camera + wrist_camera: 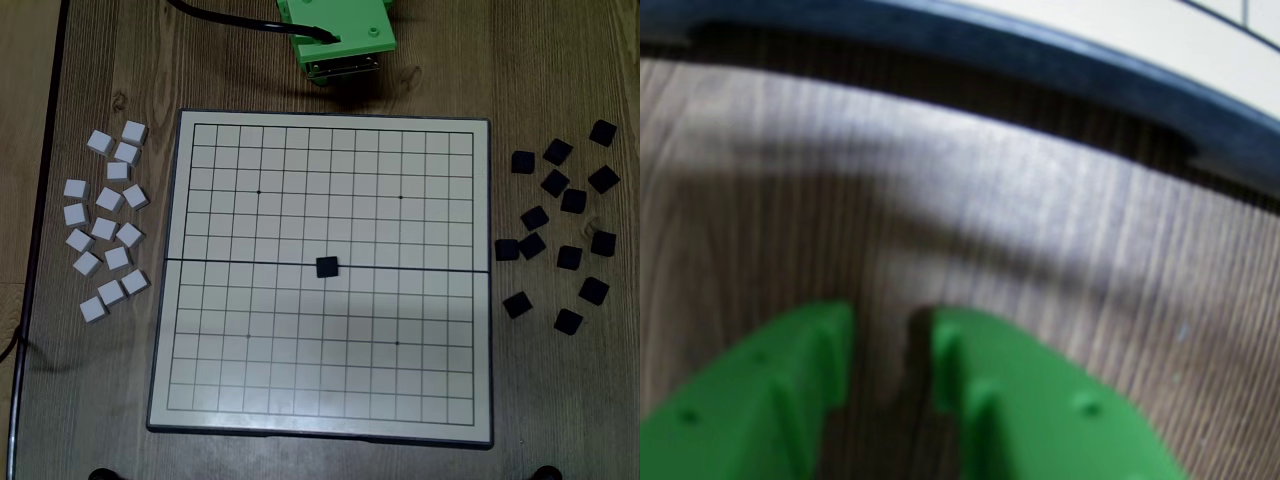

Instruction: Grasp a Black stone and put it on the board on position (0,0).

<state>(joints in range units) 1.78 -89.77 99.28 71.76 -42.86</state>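
Wood-grain table (560,60): your board (330,135) already carries one Black stone (327,266) at centre on the fold line, spare black blocks (560,235) off its right edge in the overhead view. Your gripper (892,335) hangs empty over bare wood beyond the board's top rim, fingers narrowed to a slit, so it looks parked.

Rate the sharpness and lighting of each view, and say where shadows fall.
Wrist view: soft throughout, with the green claw nearest and blurriest, the board rim smeared, and a broad dark shadow on the wooden table ahead of the fingers. Overhead view: sharp and unevenly lit with a bright sheen on the board's near edge, grid lines crisp, the black stone clear, only faint shadows beside the blocks.
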